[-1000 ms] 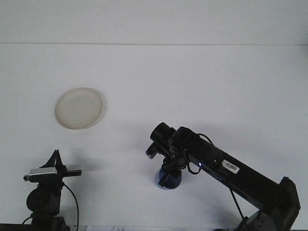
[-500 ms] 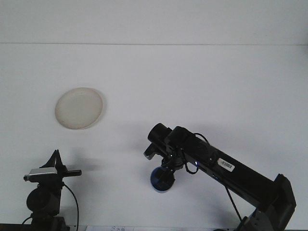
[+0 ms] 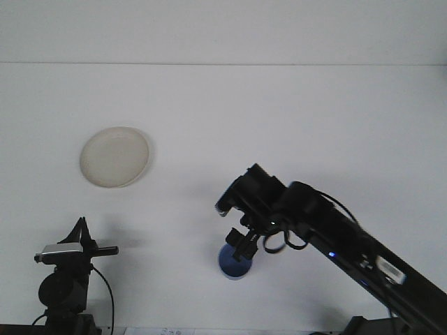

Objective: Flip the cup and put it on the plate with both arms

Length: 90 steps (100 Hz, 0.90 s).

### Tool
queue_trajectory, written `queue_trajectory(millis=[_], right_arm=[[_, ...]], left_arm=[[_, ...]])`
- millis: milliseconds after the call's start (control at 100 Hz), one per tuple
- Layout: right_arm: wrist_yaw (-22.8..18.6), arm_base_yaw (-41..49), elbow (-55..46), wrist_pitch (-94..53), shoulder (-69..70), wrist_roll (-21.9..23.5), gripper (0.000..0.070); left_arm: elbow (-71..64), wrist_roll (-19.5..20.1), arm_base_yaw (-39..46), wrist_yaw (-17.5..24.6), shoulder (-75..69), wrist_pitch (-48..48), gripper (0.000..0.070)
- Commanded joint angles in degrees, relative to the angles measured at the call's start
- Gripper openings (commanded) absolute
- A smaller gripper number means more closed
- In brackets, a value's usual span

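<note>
The right gripper's (image 3: 239,249) fingers were open above the small blue round cup (image 3: 233,264) on the white worktop (image 3: 279,125), well apart from the round cream plate (image 3: 114,156).

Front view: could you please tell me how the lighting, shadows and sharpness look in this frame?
Front view: lighting is bright and flat, washing the table nearly white; only soft shadows show, beside the plate and under the right gripper. The dark arms read almost as silhouettes, so detail at the blue cup is lost. The image is slightly soft overall, with no obvious glare spots.
</note>
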Motion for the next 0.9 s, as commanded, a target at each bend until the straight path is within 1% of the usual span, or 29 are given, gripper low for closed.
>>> queue_trajectory(millis=[0, 130, 210, 290, 430, 530, 620, 800, 830, 890], right_arm=[[1.86, 0.15, 1.55, 2.34, -5.18, -0.20, 0.0479], [8.31, 0.15, 0.04, 7.45, -16.15, 1.07, 0.0479], [11.80, 0.15, -3.10, 11.06, -23.32, 1.84, 0.0479], [15.15, 0.15, -8.74, 15.72, -30.95, 2.97, 0.0479], [20.65, 0.15, -23.26, 26.27, -45.09, 4.31, 0.0479], [21.29, 0.15, -33.64, 33.55, -54.84, 4.37, 0.0479], [21.29, 0.15, -41.05, 38.53, -62.12, 4.28, 0.0479], [21.27, 0.15, -49.72, 40.61, -71.08, 4.37, 0.0479], [21.27, 0.15, -50.47, 40.41, -71.80, 4.52, 0.0479], [21.22, 0.15, -51.34, 39.95, -72.81, 4.85, 0.0479]], left_arm=[[-1.11, -0.26, 0.02, 0.11, -0.09, 0.76, 0.0014], [-1.11, -0.26, 0.02, 0.11, -0.09, 0.76, 0.0014], [-1.11, -0.26, 0.02, 0.11, -0.09, 0.76, 0.0014], [-1.11, -0.26, 0.02, 0.11, -0.09, 0.76, 0.0014], [-1.11, -0.26, 0.02, 0.11, -0.09, 0.76, 0.0014], [-1.11, -0.26, 0.02, 0.11, -0.09, 0.76, 0.0014], [-1.11, -0.26, 0.02, 0.11, -0.09, 0.76, 0.0014], [-1.11, -0.37, 0.02, 0.11, -0.09, 1.14, 0.0014], [-1.11, -1.18, 0.02, 0.11, -0.09, 1.27, 0.0014], [-1.11, -4.85, 0.02, 0.11, -0.09, 1.40, 0.0014]])
